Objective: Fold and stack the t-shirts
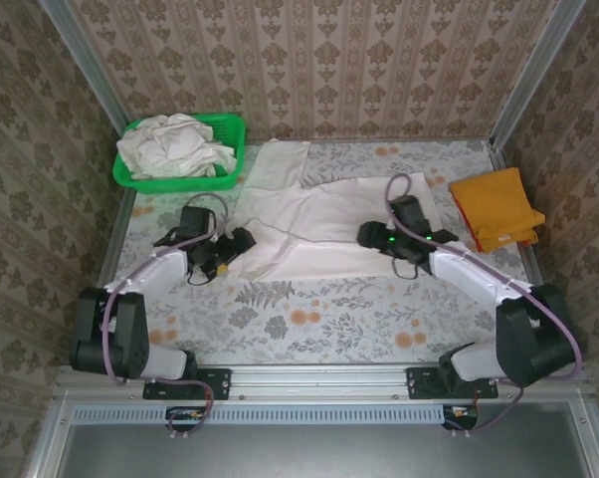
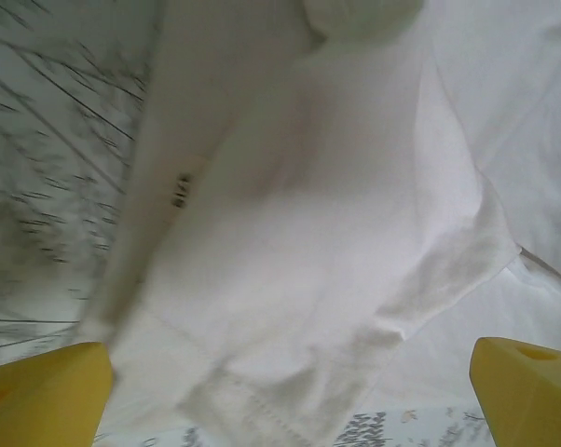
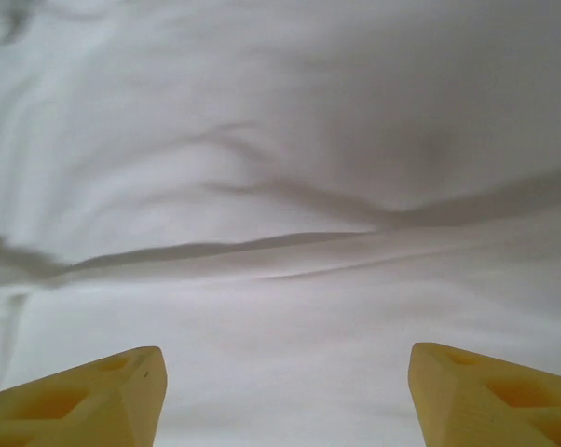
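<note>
An off-white t-shirt (image 1: 319, 224) lies spread on the floral table, one sleeve reaching toward the back. My left gripper (image 1: 242, 242) is at its left edge, jaws wide open, with a folded hem and sleeve (image 2: 290, 307) lying between the yellow fingers (image 2: 47, 396). My right gripper (image 1: 371, 235) is low over the shirt's right part, open, with smooth wrinkled cloth (image 3: 280, 261) between its yellow fingertips (image 3: 490, 396). A folded orange t-shirt (image 1: 496, 207) rests at the right. More off-white t-shirts (image 1: 175, 145) are heaped in the basket.
The green plastic basket (image 1: 232, 127) stands at the back left corner. Patterned walls enclose the table on three sides. Bare floral tabletop (image 1: 319, 319) lies in front of the shirt, toward the arm bases.
</note>
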